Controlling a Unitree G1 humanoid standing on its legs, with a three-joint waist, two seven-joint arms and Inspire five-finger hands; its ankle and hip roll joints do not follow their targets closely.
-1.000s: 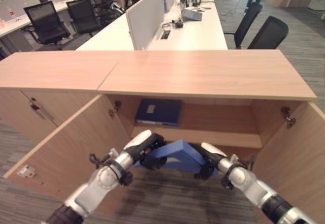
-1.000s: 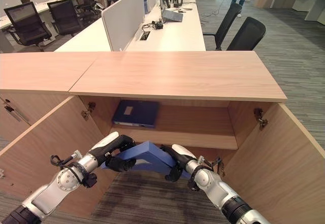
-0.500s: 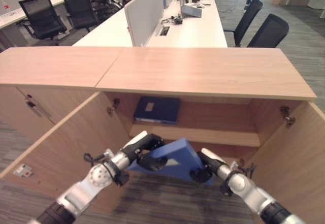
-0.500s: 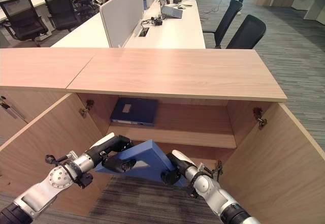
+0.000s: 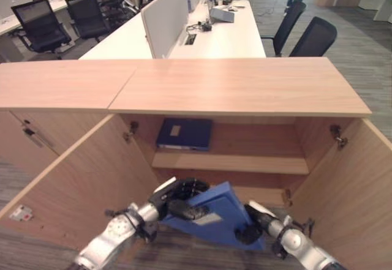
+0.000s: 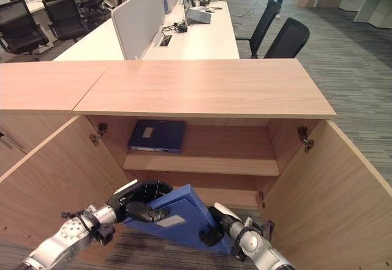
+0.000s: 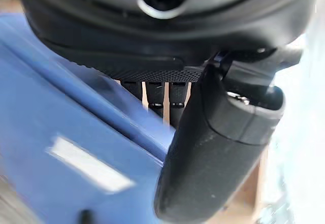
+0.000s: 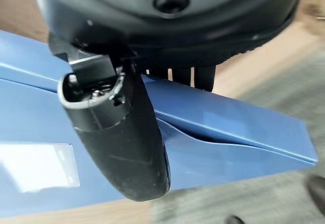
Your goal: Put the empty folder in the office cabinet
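Observation:
A blue folder (image 5: 214,215) with a pale label hangs tilted in front of the open wooden cabinet (image 5: 245,89), low before its bottom compartment. My left hand (image 5: 177,201) grips the folder's left edge, thumb on top and fingers curled under. My right hand (image 5: 252,226) pinches its right lower edge, thumb (image 8: 127,132) on the cover and fingers (image 8: 188,74) behind. In the left wrist view the thumb (image 7: 213,148) lies over the blue cover (image 7: 56,127).
A dark blue folder (image 5: 184,133) lies flat on the cabinet's upper shelf (image 5: 245,163) at its left. Both cabinet doors (image 5: 73,178) (image 5: 349,184) stand wide open on either side. Beyond are desks and black office chairs (image 5: 309,37), and a person stands far back.
Both hands have tipped the folder, so its labelled cover now faces up. The camera has dropped and shifted a little, and the right hand sits lower.

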